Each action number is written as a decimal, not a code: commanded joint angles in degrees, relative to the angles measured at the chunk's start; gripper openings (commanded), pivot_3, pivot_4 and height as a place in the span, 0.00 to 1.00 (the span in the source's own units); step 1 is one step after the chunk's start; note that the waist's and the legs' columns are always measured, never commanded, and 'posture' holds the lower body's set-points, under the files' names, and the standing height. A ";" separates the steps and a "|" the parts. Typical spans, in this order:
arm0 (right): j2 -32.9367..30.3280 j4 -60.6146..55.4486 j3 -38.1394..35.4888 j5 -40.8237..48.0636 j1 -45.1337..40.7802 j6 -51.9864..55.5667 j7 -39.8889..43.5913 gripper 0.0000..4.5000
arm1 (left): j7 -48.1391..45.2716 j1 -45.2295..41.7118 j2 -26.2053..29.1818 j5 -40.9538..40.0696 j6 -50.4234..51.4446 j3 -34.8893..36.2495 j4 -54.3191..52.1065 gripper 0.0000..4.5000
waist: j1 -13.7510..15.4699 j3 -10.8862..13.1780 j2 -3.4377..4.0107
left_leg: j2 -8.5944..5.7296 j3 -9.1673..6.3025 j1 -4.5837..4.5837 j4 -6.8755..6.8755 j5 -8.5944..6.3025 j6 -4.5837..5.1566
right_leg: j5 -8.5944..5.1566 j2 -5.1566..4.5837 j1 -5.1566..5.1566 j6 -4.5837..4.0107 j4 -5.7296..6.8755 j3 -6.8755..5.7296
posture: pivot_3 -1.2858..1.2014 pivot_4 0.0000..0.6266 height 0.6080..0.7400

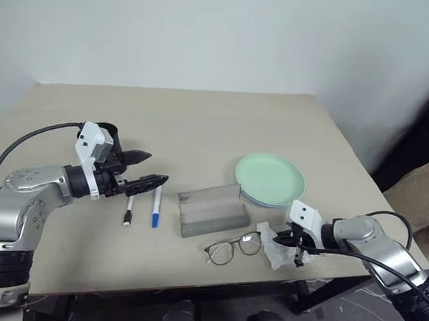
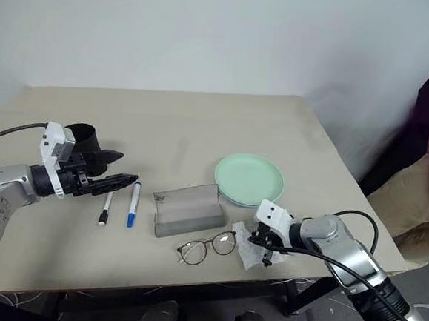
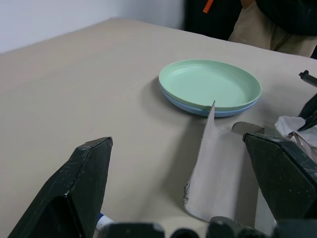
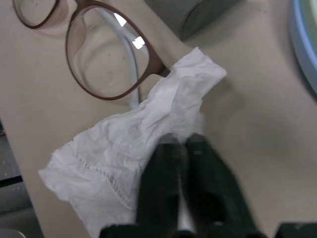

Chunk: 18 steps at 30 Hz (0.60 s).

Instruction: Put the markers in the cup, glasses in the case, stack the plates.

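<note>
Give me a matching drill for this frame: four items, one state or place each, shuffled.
Items:
1. mint plate
2. case
3. blue-capped marker
4. left gripper

States:
A. lid up, open
B. jaws open, nothing held
C. stacked on the blue plate
D. lying flat beside the black-capped marker

Pairs: 1-C, 2-A, 3-D, 4-B
</note>
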 commanded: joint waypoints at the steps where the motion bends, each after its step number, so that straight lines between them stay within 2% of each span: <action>1: -0.81 -2.46 -2.42 0.01 -1.03 0.32 -0.66 0.01 | 0.33 -1.25 0.40 -0.01 -0.35 0.23 -1.23 1.00 | -0.01 0.00 0.00 | 0.00 0.00 0.00 0.00 0.00 0.00 | 0.00 0.00 0.00 0.00 0.00 0.00 | 0.52 0.00 1.00; 11: -8.01 -1.68 -11.78 3.92 -6.86 0.00 3.98 0.01 | 0.15 -1.95 0.21 0.56 -1.02 -0.29 -0.10 1.00 | -0.01 0.01 0.02 | 0.00 0.00 0.00 0.02 0.00 0.00 | 0.00 -0.01 -0.02 0.00 0.00 0.00 | 0.52 0.00 1.00; 15: -6.15 2.02 -14.70 6.25 -12.96 0.07 4.09 0.01 | -0.08 -2.33 0.06 0.82 -1.34 -0.58 0.52 1.00 | -0.08 0.02 0.03 | 0.01 0.00 0.00 0.01 0.00 0.00 | 0.00 0.00 -0.02 0.00 -0.01 0.01 | 0.52 0.00 1.00; 18: -2.51 10.29 -13.82 3.65 -19.38 -2.86 0.77 0.01 | -0.28 -2.90 -0.39 1.06 -1.58 -1.06 1.14 1.00 | -0.19 0.01 0.03 | 0.00 0.00 0.02 0.01 0.00 0.00 | 0.00 0.01 -0.01 0.00 0.00 0.01 | 0.52 0.00 1.00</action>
